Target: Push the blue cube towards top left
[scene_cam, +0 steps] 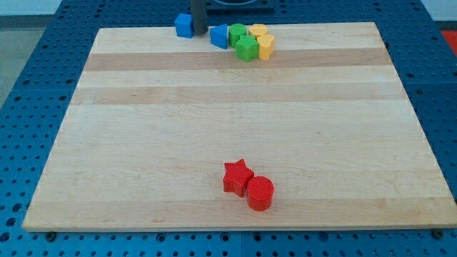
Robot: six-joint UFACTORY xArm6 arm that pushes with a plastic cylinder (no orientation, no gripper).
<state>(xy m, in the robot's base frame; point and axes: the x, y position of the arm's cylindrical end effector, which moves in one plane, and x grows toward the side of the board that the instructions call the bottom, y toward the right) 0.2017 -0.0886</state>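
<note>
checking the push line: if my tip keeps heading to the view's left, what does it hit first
The blue cube. My tip sits right beside it on the view's right, seemingly touching already, though depth is hard to judge here.

The dark rod at the far edge of the wooden board (235, 128) is cut off by the view's top, so only its lower stretch shows. My tip (198, 33) sits just to the right of the blue cube (184, 26); whether the two touch cannot be told. The second blue block (220, 36) is angular, its exact shape unclear. In the cluster near the far edge, the rear green block (236, 33) and the rear yellow block (257, 30) are partly hidden by the green star (247, 49) and the front yellow block (265, 47), their shapes unclear. The blue pegboard table (43, 64) is cut off by every edge of the view.
</note>
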